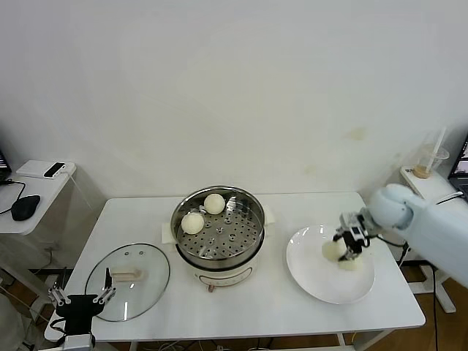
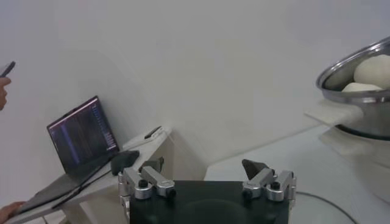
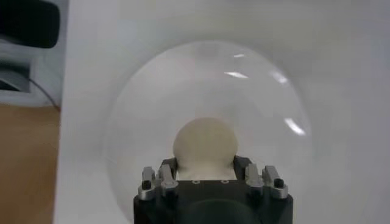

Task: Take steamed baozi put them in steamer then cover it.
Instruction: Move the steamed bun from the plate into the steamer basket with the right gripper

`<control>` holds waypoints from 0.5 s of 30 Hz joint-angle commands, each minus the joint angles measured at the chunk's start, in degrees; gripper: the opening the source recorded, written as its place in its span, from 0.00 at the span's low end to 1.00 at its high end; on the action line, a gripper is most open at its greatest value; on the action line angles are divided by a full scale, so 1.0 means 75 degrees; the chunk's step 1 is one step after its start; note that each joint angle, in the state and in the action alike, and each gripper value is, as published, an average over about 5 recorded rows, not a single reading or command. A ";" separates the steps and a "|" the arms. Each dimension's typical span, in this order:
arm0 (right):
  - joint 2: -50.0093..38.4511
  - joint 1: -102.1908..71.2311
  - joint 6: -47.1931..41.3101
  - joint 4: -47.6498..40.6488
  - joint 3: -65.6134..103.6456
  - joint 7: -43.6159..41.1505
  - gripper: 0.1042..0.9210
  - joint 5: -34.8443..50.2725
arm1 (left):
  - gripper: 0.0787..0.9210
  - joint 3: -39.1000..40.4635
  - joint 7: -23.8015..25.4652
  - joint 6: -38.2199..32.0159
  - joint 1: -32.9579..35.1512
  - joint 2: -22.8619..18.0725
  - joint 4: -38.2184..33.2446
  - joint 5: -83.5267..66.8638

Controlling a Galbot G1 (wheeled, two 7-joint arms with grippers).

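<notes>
Right wrist view showed the right gripper [image 3: 206,163] clamped around a baozi [image 3: 205,145] over the white plate [image 3: 140,103]; the left gripper [image 1: 82,299] hung open beside the cover [image 1: 128,281].

The steamer [image 1: 218,223] is shiny polished steel with a perforated metal tray, on a glossy white plastic base. The baozi [image 1: 214,203] look smooth, matt and doughy. The cover [image 1: 128,281] is clear glass, metal-rimmed. The plate [image 1: 314,281] is glossy white; the table [image 1: 256,311] is smooth, matt white.
</notes>
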 commanded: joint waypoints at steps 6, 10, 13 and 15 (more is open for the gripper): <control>0.1907 0.3447 -0.0007 -0.0713 -0.1239 0.0142 0.58 0.1270 | 0.88 -0.0088 0.0009 0.0020 0.0050 0.0029 -0.0138 -0.0034; 0.2639 0.3894 -0.0059 -0.0802 -0.1572 0.0378 0.59 0.1497 | 0.88 -0.0148 0.0009 0.0017 0.0105 0.0005 -0.0162 -0.0051; 0.3241 0.3925 -0.0055 -0.0845 -0.1725 0.0536 0.59 0.1563 | 0.88 -0.0193 0.0005 0.0012 0.0142 -0.0027 -0.0166 -0.0060; 0.3656 0.3849 -0.0030 -0.0864 -0.1810 0.0631 0.59 0.1570 | 0.88 -0.0218 0.0003 0.0013 0.0142 -0.0053 -0.0160 -0.0061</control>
